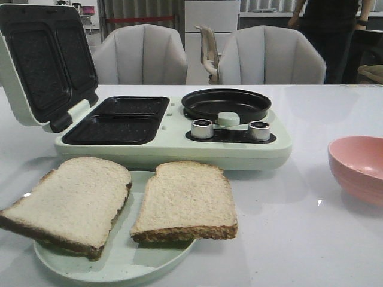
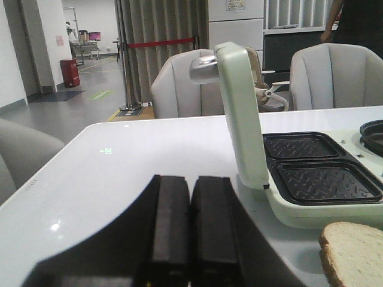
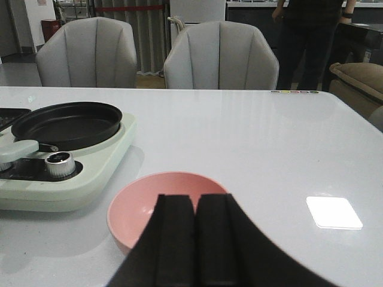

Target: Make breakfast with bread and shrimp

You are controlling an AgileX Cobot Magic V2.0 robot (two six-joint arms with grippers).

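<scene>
Two slices of bread (image 1: 72,200) lie flat and side by side on a pale green plate (image 1: 114,263) at the near edge of the table (image 1: 287,239), the left slice hanging over the plate's rim. They sit just in front of the breakfast maker (image 1: 173,128), whose lid (image 1: 45,60) stands tilted open, so the two ridged sandwich wells (image 1: 119,119) are bare and seem ready to take a slice each. A round black pan (image 1: 226,104) occupies the cooker's right side, above two knobs (image 1: 202,128). A pink bowl (image 1: 357,167) stands well apart to the right; any shrimp in it cannot be made out. The left gripper (image 2: 190,227) hovers beside the lid with its fingers pressed together, holding nothing. The right gripper (image 3: 194,233) hovers just short of the bowl, likewise closed and empty.
</scene>
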